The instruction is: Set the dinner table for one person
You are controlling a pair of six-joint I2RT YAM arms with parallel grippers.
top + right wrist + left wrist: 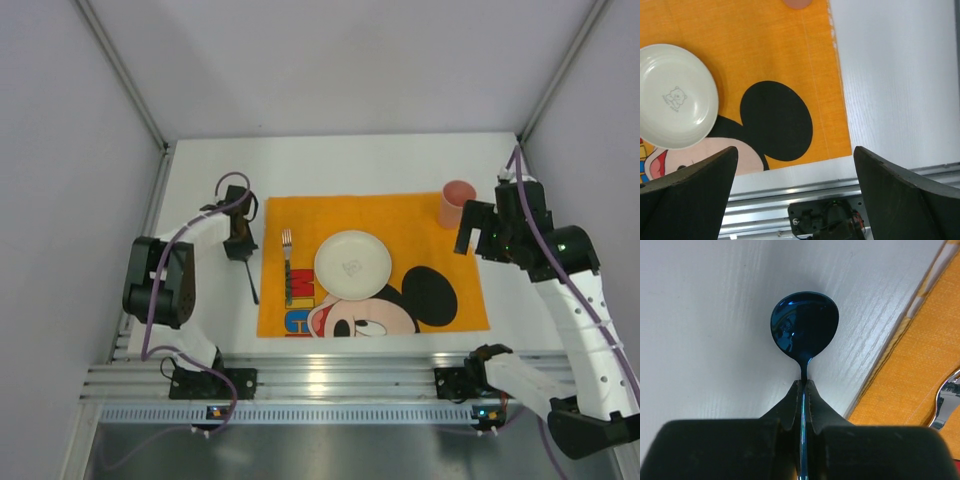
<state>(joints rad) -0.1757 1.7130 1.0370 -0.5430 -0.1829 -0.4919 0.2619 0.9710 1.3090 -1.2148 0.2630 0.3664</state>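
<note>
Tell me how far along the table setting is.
Done: plate, fork and cup sit on the orange mat. In hand: the left pincer is shut on the blue spoon, over the table left of the mat. Left: placing that spoon, probably by the plate; the right pincer is open, empty.

White arms (pixel 195 235) with black joints (pixel 160 282), purple cables (pixel 233 177) and matte black gripper fingers (pixel 900 200).

Your mat (pixel 400 215) lies on the dinner table (pixel 360 165).
On it: plate (pixel 352 264) centred, fork (pixel 287 265) just left, cup (pixel 457 203) far-right corner; spoon (pixel 804 325) beside its left edge.
</note>
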